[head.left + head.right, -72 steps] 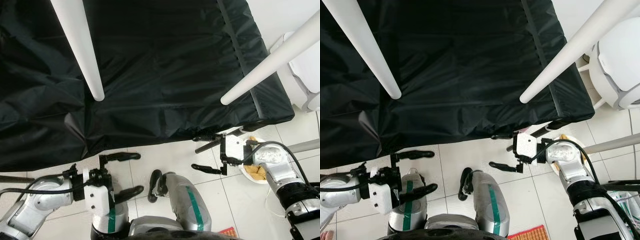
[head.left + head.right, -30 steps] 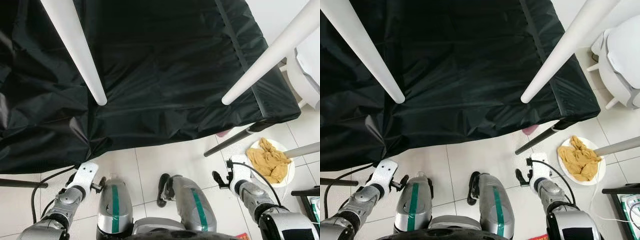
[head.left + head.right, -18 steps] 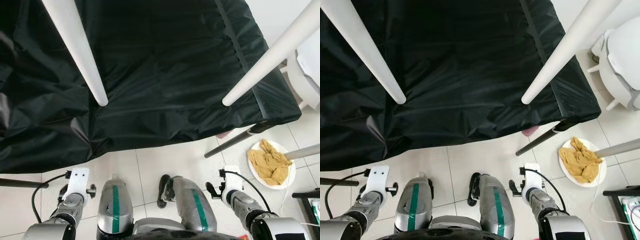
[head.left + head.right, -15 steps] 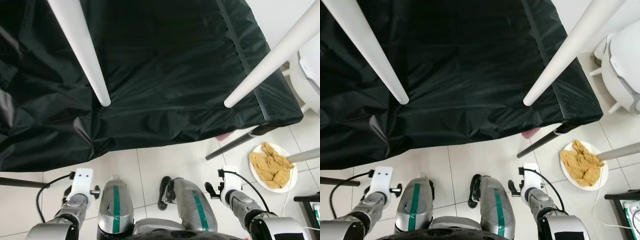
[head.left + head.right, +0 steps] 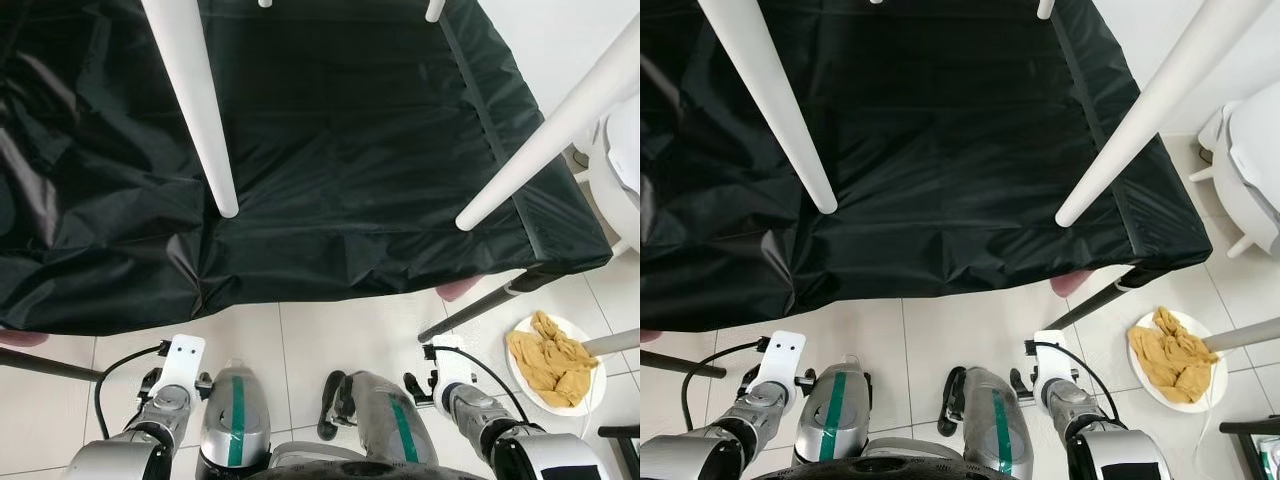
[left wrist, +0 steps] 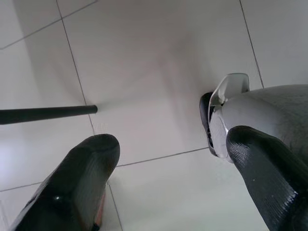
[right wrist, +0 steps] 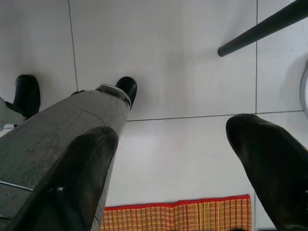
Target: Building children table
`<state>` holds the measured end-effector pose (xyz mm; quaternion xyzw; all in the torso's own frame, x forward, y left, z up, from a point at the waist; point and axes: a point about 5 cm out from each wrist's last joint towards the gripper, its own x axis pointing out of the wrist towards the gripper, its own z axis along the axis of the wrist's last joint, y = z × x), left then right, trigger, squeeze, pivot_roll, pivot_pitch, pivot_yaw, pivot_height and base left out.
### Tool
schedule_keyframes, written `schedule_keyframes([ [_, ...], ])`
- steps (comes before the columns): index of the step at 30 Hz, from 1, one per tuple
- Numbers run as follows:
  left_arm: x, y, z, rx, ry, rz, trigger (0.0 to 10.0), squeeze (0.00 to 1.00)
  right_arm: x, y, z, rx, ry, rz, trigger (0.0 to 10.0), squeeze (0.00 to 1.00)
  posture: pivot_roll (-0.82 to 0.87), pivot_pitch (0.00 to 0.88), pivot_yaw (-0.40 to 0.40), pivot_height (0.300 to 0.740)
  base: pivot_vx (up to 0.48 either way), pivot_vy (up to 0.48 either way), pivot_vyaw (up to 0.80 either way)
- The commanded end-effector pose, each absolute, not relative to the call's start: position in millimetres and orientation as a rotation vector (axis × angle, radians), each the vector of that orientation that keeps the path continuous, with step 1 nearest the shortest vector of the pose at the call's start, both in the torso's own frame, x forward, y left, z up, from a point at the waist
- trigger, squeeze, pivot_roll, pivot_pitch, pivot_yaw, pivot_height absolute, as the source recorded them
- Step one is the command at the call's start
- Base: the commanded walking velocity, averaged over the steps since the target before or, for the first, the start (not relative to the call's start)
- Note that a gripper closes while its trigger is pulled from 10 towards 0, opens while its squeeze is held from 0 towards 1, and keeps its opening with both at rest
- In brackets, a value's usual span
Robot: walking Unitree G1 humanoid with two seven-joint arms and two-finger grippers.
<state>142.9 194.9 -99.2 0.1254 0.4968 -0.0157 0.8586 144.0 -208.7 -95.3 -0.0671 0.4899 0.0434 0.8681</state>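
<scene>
White tapered table legs point(image 5: 197, 120) stand fitted and upright on the black cloth-covered surface point(image 5: 340, 150), so assembly looks nearly done, while left gripper point(image 6: 168, 178) and right gripper point(image 7: 192, 168) hang spread and empty over tiles.

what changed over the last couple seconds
Both arms dropped from raised in front of the robot to hanging at its sides: the left hand and right hand now point at the floor tiles, fingers apart, holding nothing. The white table legs stand unchanged on the black cloth; the plate with yellow cloth stays put.
</scene>
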Motion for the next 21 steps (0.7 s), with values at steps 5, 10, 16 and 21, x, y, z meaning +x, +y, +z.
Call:
schedule_keyframes([
  [5,149.4,172.5,-99.5,0.228,1.031,-0.101,10.0,0.00,147.8,-200.5,-95.8,-0.159,1.031,0.121,10.0,0.00,0.15,0.000,-0.065,0.740,0.000,0.000,0.00],
  [10,149.5,172.5,-99.6,0.236,1.039,-0.104,10.0,0.00,147.2,-197.5,-96.6,-0.167,1.037,0.135,10.0,0.00,0.14,0.000,-0.065,0.740,0.000,0.000,0.00],
  [16,150.5,170.1,-99.3,0.234,1.033,-0.122,10.0,0.00,141.8,-196.9,-98.7,-0.171,1.056,0.141,10.0,0.00,0.13,0.000,-0.058,0.740,0.000,0.000,0.00],
  [21,154.2,168.6,-97.9,0.234,1.020,-0.136,10.0,0.00,139.6,-198.9,-99.3,-0.171,1.063,0.131,10.0,0.00,0.13,0.000,-0.056,0.740,0.000,0.000,0.00],
])
